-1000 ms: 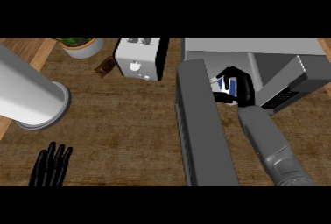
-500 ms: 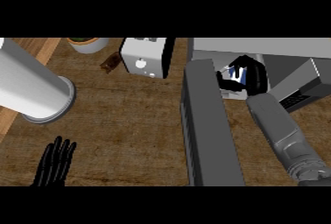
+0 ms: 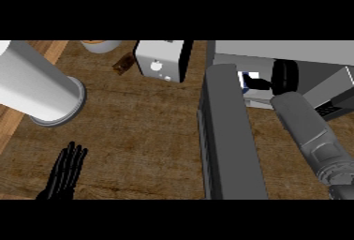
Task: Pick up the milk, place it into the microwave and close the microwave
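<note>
Here, the left robot hand point(image 3: 63, 173) rests open on the desk point(image 3: 138, 131), out of the way. Further right, the microwave door point(image 3: 228, 136) stands swung open toward the robot, leaving room for the right robot hand point(image 3: 283, 77), which reaches inside with its fingers opened off the milk point(image 3: 247, 79), having just let go of it there.
</note>
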{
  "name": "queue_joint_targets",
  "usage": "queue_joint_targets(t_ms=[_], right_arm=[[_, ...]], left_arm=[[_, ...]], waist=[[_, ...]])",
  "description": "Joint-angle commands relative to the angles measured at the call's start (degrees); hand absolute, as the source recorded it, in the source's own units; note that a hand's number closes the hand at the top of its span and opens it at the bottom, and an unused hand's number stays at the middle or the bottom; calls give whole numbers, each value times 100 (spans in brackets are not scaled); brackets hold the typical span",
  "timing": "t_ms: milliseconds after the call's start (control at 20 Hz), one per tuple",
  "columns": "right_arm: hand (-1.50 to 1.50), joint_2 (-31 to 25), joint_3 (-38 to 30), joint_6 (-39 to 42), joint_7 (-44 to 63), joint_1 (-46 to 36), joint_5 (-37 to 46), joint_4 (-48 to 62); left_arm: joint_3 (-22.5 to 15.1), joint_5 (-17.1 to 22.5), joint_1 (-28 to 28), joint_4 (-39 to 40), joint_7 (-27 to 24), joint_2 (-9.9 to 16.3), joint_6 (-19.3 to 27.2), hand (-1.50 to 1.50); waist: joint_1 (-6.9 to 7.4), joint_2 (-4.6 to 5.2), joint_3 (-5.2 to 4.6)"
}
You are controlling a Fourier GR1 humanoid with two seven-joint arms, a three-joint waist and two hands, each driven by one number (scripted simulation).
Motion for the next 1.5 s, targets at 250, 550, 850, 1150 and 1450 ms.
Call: queue_joint_targets(t_ms=[250, 550, 850, 1150, 1450], right_arm=[[-150, 66, 184, 164, 119, -144, 227, 269], [-150, 123, -51, 996, -267, -145, -30, 102], [-150, 403, -412, 1386, -1073, 338, -415, -114], [-150, 278, -659, 1871, -1323, 523, -649, -58], [-150, 401, -974, 2314, -2018, 1152, -987, -142]], left_arm=[[-192, -199, 9, -4, -9, 4, -31, -150], [-59, -22, -171, -88, 65, -6, -96, -150], [-419, -293, -230, 184, -32, -359, 82, -150], [-505, -415, -418, 179, 36, -348, 39, -150], [-590, -567, -395, -50, 268, -408, 204, -150]], waist=[[168, 50, 12], [67, 27, 17], [-148, -36, 13], [-195, -47, 10], [-346, -140, 3]])
